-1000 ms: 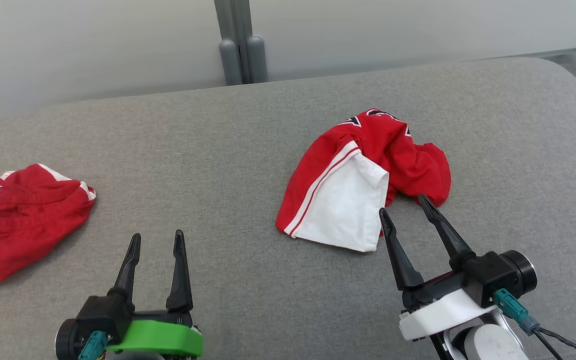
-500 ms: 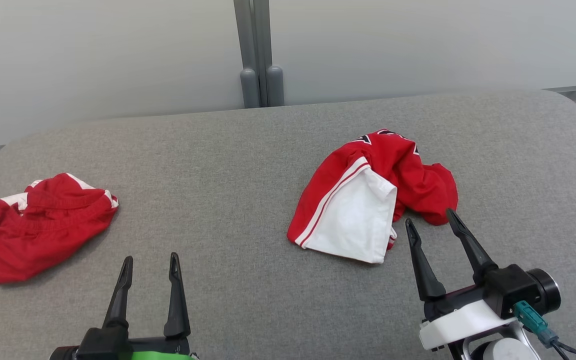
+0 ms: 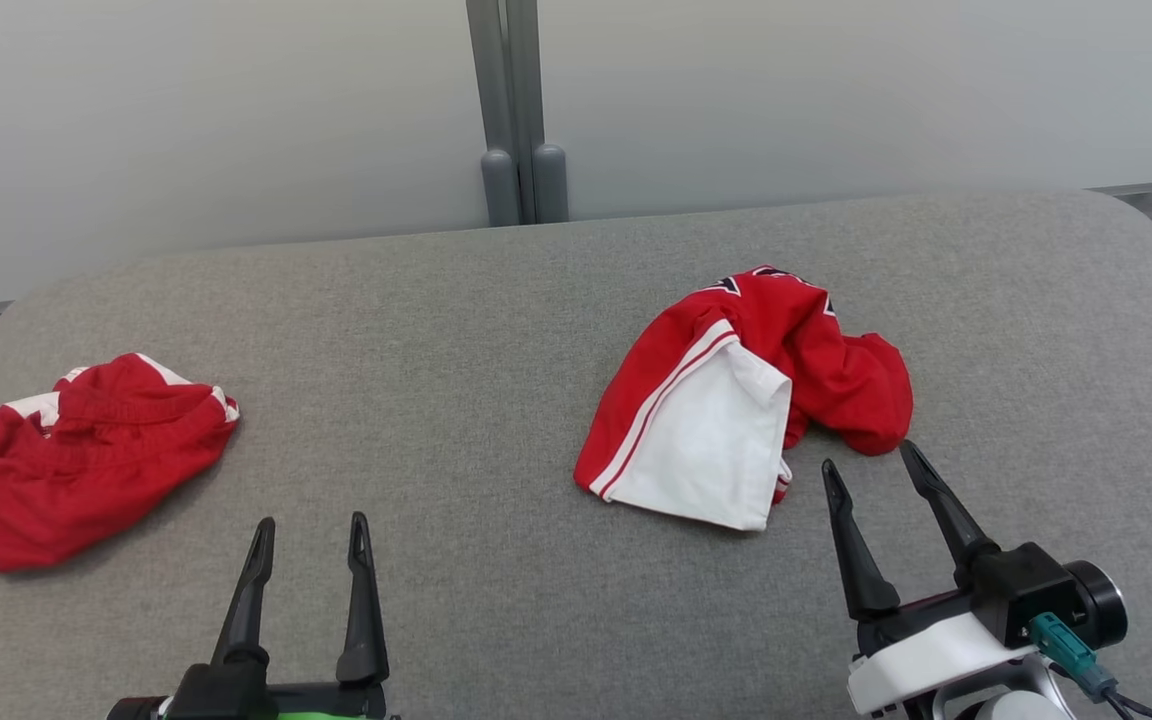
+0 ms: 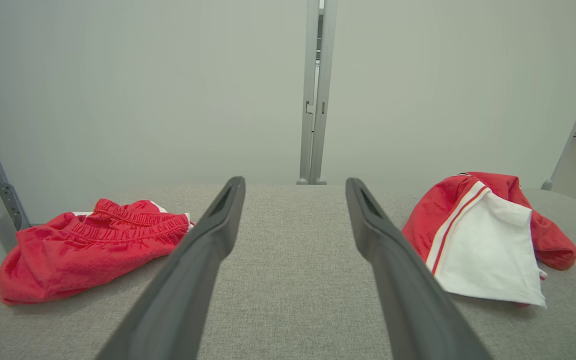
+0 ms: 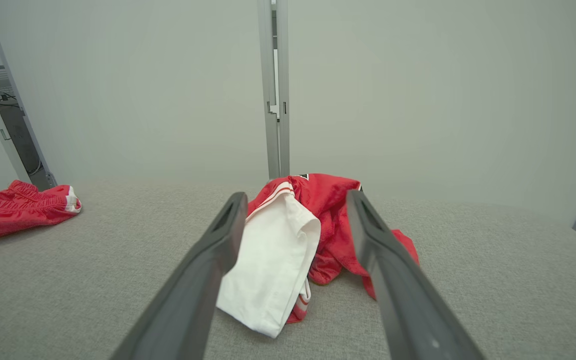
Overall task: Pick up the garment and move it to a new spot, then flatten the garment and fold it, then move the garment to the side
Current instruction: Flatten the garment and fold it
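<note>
Right gripper (image 3: 866, 457) backed off slightly; camera shifted too. It and left gripper (image 3: 311, 520) are spread, empty. Garment (image 3: 736, 400) lies crumpled right of centre, just past right tips. Go in low, pinch its near red fold.

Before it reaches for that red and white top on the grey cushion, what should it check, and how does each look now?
1. Fingers of the right gripper spread apart: ok.
2. Fingers of the left gripper spread apart: ok.
3. Both empty, touching no cloth: ok.
4. The red-and-white garment lies just ahead of the right gripper: ok.
5. The other red garment lies apart, far left: ok.
6. Which fold is a good edge to pinch: cannot tell.
</note>
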You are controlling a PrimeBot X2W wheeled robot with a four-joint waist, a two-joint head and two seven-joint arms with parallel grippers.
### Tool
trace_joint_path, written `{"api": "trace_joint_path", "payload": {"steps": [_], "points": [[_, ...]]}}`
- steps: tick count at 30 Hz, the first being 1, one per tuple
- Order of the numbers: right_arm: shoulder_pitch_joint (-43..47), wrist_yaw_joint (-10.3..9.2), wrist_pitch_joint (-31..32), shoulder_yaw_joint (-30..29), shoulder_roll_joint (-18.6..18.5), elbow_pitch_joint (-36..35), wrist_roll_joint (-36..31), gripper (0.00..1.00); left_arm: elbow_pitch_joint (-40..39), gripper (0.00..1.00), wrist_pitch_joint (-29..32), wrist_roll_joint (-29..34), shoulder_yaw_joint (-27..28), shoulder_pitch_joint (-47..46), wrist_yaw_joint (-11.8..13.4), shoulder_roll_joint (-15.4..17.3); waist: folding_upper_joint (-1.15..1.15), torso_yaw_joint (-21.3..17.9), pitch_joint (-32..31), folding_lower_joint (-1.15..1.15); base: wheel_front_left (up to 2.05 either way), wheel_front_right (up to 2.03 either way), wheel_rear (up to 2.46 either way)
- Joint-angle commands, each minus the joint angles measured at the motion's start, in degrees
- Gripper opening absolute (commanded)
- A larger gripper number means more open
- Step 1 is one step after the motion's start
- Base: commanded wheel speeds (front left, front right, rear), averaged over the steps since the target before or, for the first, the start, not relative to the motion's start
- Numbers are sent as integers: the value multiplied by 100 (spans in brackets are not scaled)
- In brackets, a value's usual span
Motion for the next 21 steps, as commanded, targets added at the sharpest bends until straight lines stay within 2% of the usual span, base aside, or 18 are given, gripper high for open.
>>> {"api": "trace_joint_path", "payload": {"steps": [1,21], "points": [[40,-10,-2,-25,-8,15,20,100,-5,100,-3,43,5,82,30,4,0,-6,9,0,0,0,0],[-58,-10,-2,-97,-8,35,59,100,108,100,-3,46,-31,-30,48,4,0,-79,83,0,0,0,0]]}}
